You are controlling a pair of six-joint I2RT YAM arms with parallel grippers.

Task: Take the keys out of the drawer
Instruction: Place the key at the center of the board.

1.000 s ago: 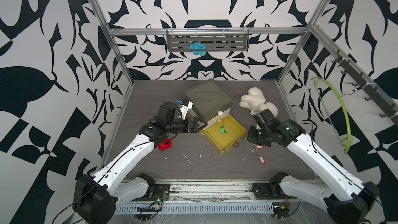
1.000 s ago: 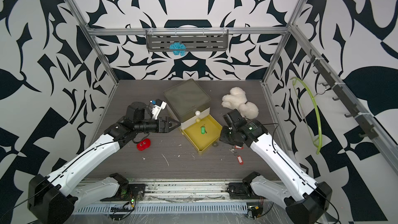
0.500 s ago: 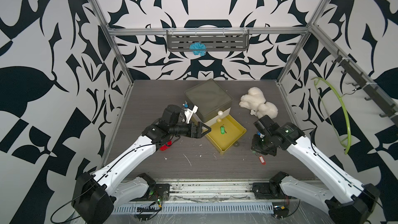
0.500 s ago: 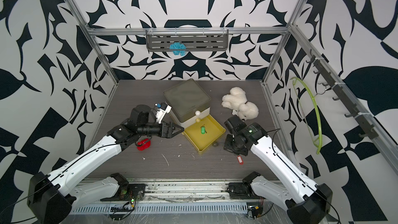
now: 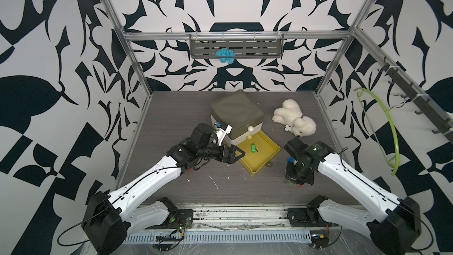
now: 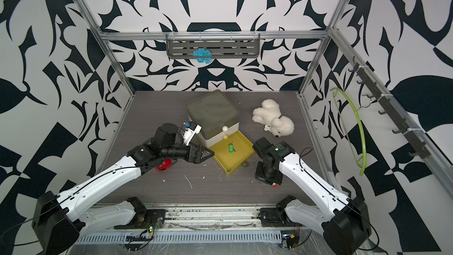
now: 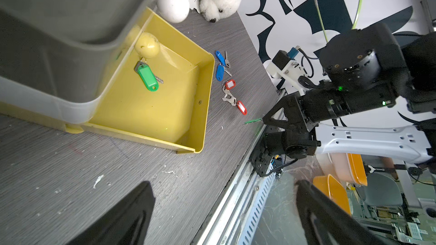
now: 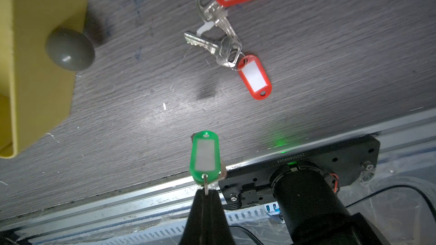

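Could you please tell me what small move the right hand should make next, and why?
Probably open the right hand to drop its green-tagged key onto the table: it is already clear of the yellow drawer, held beside the red-tagged keys lying there.

The dark grey, wood-grained tabletop [image 5: 171, 118] carries a yellow drawer [image 7: 146, 114], pulled out of a grey-lidded drawer box [image 5: 236, 111] that stands directly behind it. Just off the drawer's knobbed front wall, two blue-tagged keys [image 7: 220, 65] lie flat on the wood. Beside them, a little farther from the drawer, lie two red-tagged keys [image 7: 233, 96], their rings and metal blades tangled together. A white plush dog [image 5: 294, 120] lies on its side beyond the drawer, toward the back right corner. A red toy [image 6: 164, 163] sits well apart on the drawer's opposite, left side. White flecks [image 5: 213, 182] dot the wood between the drawer and the front edge.
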